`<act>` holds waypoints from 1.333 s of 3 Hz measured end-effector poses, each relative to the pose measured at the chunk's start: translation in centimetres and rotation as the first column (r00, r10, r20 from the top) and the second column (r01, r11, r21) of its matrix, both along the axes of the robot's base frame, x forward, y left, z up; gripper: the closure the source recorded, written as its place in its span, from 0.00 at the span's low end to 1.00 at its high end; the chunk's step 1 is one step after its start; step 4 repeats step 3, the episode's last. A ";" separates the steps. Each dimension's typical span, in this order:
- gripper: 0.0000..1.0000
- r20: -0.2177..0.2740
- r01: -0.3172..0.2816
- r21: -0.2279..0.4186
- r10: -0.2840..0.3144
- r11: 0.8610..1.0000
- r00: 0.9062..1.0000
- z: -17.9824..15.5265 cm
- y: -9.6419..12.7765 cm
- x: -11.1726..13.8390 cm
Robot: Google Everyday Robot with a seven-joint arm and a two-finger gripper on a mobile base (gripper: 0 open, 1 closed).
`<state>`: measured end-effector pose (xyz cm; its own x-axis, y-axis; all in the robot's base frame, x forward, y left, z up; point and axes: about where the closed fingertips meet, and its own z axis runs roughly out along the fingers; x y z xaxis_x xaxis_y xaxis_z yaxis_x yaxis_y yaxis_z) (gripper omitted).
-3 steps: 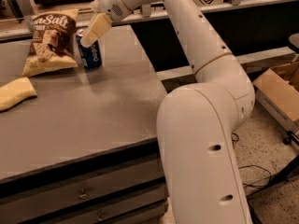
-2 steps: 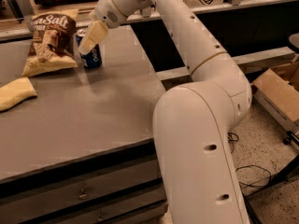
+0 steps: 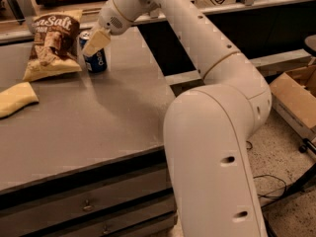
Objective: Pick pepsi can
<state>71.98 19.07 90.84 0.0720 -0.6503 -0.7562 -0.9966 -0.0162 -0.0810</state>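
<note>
A grey table holds a soft yellow object at near left. Farther back stands the pepsi can, just right of a chip bag. The gripper overlaps the can's top; whether it is spread or closed cannot be told.

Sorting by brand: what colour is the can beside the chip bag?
The pepsi can is dark blue, camera view; tool at its top.

on the table the pepsi can stands right of the chip bag, gripper over it.
</note>
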 end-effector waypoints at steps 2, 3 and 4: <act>0.99 0.096 -0.097 0.146 0.083 0.984 0.992 5.5 -1.3 -2.3; 1.00 0.136 -0.147 0.206 0.121 0.968 0.983 8.3 -4.2 -4.1; 1.00 0.136 -0.147 0.206 0.121 0.968 0.983 8.3 -4.2 -4.1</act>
